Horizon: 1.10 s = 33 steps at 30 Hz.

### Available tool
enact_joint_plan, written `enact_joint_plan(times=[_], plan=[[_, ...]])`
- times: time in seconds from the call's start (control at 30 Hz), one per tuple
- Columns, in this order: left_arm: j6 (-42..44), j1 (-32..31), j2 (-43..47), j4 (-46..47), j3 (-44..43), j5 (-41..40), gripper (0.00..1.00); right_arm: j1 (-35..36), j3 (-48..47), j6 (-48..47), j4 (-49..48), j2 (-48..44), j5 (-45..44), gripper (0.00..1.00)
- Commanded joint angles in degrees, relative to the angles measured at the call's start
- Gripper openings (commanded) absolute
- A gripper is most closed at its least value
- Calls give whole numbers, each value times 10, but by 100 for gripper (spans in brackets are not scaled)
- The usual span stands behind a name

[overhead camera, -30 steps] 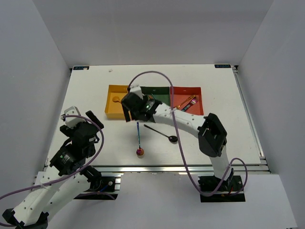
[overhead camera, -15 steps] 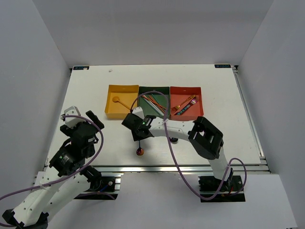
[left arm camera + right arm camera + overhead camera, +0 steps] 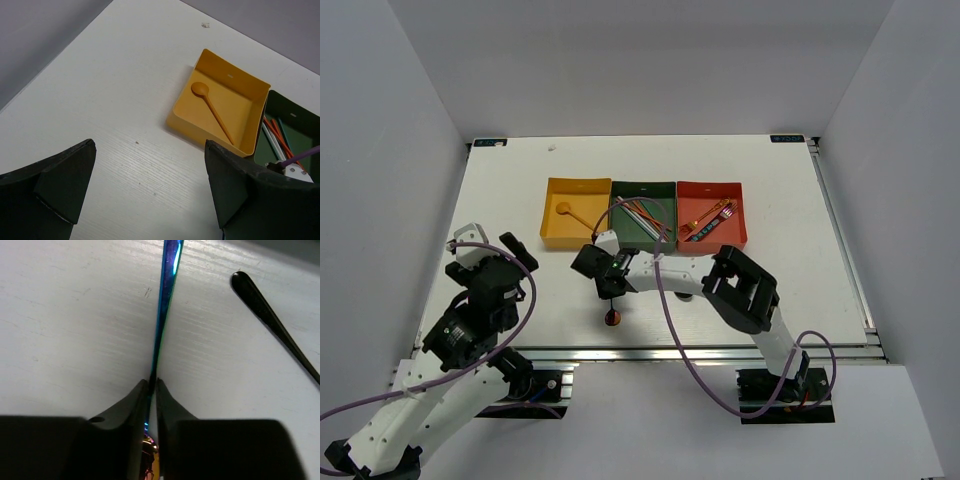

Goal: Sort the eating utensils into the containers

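right gripper (image 3: 152,386): I pinch the handle of the rainbow spoon (image 3: 168,295) | spoon lies on the table (image 3: 500,200), near the green tray (image 3: 643,185) | left gripper (image 3: 150,185): my fingers wide apart, empty

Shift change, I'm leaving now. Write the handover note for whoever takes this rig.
Left tool: open, holding nothing.
Right tool: shut on the handle of the iridescent spoon, which lies on the table.
Done: orange spoon in yellow tray, slim sticks in green tray, two utensils in red tray.
Left: iridescent spoon, then the black spoon beside it.
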<state>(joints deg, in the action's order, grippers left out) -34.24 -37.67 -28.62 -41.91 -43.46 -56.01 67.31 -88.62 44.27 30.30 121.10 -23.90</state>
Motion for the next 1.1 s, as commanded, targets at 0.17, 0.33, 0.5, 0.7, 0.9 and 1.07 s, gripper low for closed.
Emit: enact_joint_plan(times=[0.17, 0.33, 0.5, 0.7, 0.9, 1.07], plan=[[6, 1, 6, 7, 7, 5, 98, 15, 83, 51, -27, -16, 8, 0], [4, 1, 8, 6, 7, 1, 98, 27, 104, 21, -94, -55, 50, 0], [3, 1, 10, 4, 7, -1, 98, 24, 145, -42, -209, -128, 137, 0], [1, 1, 10, 3, 6, -4, 98, 13, 118, -81, -195, -146, 126, 0], [-6, 1, 18, -5, 4, -16, 98, -23, 61, -159, -207, -148, 125, 0], [-9, 1, 30, -5, 5, -20, 98, -82, -68, -247, -191, -98, 178, 0]])
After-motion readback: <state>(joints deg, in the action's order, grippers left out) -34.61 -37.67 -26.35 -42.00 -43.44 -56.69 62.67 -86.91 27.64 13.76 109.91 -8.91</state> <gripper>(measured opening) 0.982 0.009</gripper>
